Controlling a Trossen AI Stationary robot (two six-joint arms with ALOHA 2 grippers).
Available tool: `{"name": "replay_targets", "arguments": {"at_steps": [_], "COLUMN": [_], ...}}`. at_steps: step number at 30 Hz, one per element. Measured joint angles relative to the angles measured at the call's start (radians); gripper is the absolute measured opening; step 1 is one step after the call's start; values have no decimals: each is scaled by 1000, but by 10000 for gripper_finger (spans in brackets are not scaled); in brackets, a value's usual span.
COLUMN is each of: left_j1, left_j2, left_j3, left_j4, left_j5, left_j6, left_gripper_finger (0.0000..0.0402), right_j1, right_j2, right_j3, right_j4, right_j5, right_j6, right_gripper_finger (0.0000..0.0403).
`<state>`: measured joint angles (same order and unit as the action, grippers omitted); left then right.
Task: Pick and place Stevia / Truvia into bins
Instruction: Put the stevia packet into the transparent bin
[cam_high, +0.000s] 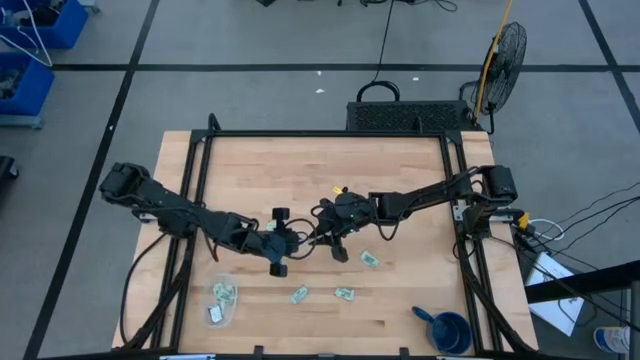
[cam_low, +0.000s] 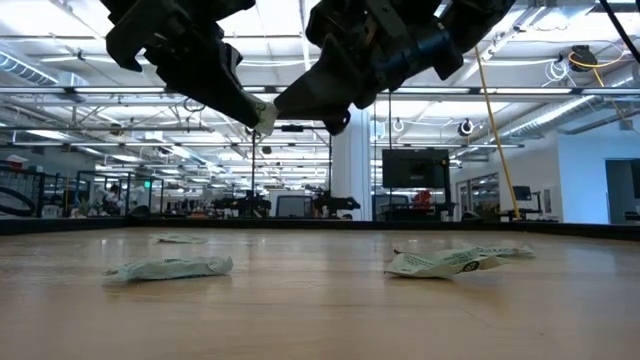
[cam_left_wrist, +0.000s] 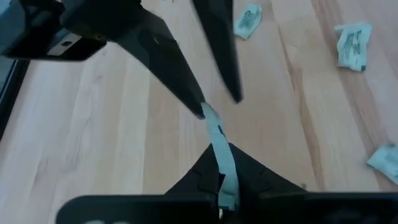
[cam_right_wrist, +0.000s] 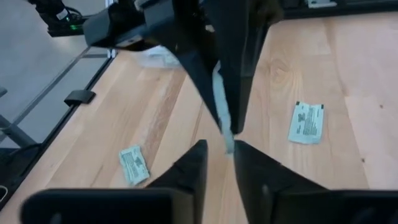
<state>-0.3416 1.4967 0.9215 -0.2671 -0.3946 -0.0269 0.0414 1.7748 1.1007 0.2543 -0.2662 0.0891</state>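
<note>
My left gripper (cam_high: 296, 242) and my right gripper (cam_high: 314, 240) meet tip to tip above the middle of the table. The left one is shut on a pale green and white sachet (cam_left_wrist: 219, 146), held high above the wood in the low view (cam_low: 264, 116). The right gripper (cam_right_wrist: 221, 149) is open, its fingertips on either side of the sachet's free end (cam_right_wrist: 227, 142). Four more sachets (cam_high: 300, 295) (cam_high: 345, 293) (cam_high: 369, 260) lie flat on the table. The clear bin (cam_high: 222, 300) stands near the front left with sachets inside. My left gripper pinches the sachet between its two fingers, on its near part (cam_left_wrist: 225, 177). The fingers slant down toward the table's right and lie along the sachet. The rest sticks out past the fingertips, clear of the table. My right gripper has one fingertip (cam_left_wrist: 198, 107) at the sachet's free end (cam_left_wrist: 208, 115); whether it touches, I cannot tell.
A dark blue cup with a handle (cam_high: 448, 330) stands at the front right corner. Black frame rails run along the table's left (cam_high: 190, 200) and right (cam_high: 462, 200) sides. Bare wood lies at the far half of the table.
</note>
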Motion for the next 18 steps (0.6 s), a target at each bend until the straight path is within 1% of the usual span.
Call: {"name": "replay_targets", "arguments": {"at_steps": [3,5,7,11,15,18], "left_j1": [-3,-13,-31,-103,-201,-283], "left_j2": [-3,-18,-39,-104,-177,-203], "left_j3": [0,0,0,0,6,8], "left_j4": [-73,-157,-232,-418,-595,-709], "left_j5": [24,72,147,284,378,463], "left_j6": [-25,-91,-186,-425,-694,-922], "left_gripper_finger": [8,10,12,7,13,7], "right_j1": [0,0,-3,-10,-9,-9], "right_j2": [0,-1,-1,-1,-1,-1], "right_j3": [-11,-30,-55,-107,-144,-153], "right_j4": [2,9,11,18,68,86], "right_j5": [3,4,4,6,7,7], "right_j6": [-2,-7,-7,-2,4,4], "right_gripper_finger": [114,128,138,145,143,143]}}
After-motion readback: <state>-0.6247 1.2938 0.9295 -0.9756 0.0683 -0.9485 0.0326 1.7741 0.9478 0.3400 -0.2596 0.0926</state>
